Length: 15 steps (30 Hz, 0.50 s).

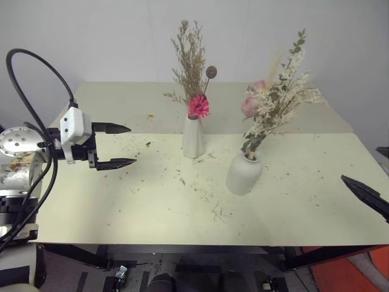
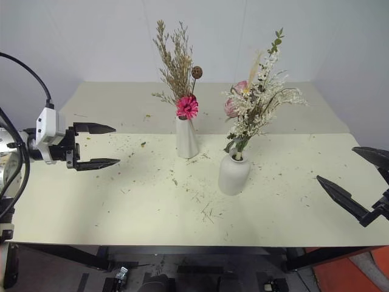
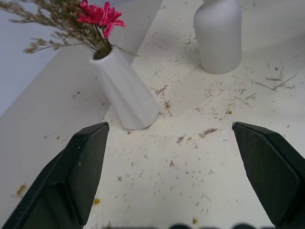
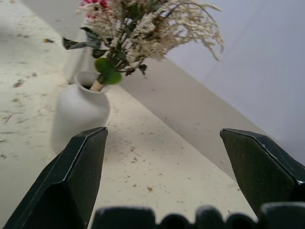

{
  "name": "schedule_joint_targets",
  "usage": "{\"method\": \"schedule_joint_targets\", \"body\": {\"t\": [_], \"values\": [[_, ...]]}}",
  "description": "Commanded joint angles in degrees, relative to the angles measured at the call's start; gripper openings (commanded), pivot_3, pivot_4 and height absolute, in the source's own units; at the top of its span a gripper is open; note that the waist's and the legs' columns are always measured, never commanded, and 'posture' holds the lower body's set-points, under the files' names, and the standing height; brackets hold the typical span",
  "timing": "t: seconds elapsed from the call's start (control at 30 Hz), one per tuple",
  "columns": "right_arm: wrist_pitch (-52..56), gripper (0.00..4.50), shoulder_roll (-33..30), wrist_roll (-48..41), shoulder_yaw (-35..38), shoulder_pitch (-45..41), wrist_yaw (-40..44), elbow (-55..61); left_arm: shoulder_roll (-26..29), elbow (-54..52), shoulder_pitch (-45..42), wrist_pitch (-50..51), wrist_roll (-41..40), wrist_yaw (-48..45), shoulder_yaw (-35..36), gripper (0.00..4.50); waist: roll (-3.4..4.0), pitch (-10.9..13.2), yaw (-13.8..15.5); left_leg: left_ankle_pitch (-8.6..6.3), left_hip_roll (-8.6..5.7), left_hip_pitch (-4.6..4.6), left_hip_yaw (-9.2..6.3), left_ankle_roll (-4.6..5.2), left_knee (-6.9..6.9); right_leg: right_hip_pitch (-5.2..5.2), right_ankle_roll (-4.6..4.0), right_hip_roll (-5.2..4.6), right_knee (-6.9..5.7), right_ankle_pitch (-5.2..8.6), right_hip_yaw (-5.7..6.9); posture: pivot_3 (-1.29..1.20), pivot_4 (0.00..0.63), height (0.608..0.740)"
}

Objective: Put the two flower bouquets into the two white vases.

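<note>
Your right gripper (image 4: 162,157) has its two black fingers (image 4: 78,171) spread wide with nothing between them but the speckled table (image 4: 143,162). Ahead of the left-hand finger, just past its tip, stands the round vase (image 4: 78,114), upright. From its neck rises the rose bouquet (image 4: 147,26), cream sprigs fanning out ahead of the gap, green leaves (image 4: 107,71) at the rim. The tall vase (image 4: 78,59) stands behind, mostly hidden.

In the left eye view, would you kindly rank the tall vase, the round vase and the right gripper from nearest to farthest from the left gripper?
From the left gripper:
1. Tall vase, table centre.
2. Round vase, further right.
3. Right gripper, far right edge.
</note>
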<state>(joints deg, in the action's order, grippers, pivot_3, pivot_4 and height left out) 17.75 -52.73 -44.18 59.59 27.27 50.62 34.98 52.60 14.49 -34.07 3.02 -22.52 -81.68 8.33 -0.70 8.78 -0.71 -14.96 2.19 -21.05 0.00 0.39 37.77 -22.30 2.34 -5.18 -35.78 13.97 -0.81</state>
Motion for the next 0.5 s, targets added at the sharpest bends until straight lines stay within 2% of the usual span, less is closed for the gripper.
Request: {"method": "schedule_joint_targets", "body": {"t": [0.03,0.33,0.5], "values": [[1.3,4.46,-1.5,-2.7,3.3,-1.6,3.7,-1.1,1.6,-2.5,0.9,0.5,-1.0,1.2,2.5,4.5,-0.06,0.0,0.0,0.0,0.0,0.0,0.0,0.0,0.0,0.0,0.0,0.0,0.0,0.0,0.0,0.0,0.15,0.74],[1.4,4.46,-0.4,3.7,1.5,0.0,6.8,2.0,1.5,-2.0,0.6,0.1,-0.7,1.0,1.9,4.5,-0.1,0.1,0.1,0.0,0.01,0.0,0.0,0.0,0.0,-0.01,0.01,0.0,0.0,0.01,0.01,0.0,0.15,0.74],[3.1,4.46,0.3,1.7,4.3,0.6,8.1,3.2,0.5,0.6,-1.8,-1.4,0.0,0.3,0.7,4.5,-0.11,0.1,0.1,0.0,0.01,0.0,0.0,-0.01,0.0,-0.01,0.01,0.01,-0.01,0.0,0.01,0.0,0.15,0.74]]}}
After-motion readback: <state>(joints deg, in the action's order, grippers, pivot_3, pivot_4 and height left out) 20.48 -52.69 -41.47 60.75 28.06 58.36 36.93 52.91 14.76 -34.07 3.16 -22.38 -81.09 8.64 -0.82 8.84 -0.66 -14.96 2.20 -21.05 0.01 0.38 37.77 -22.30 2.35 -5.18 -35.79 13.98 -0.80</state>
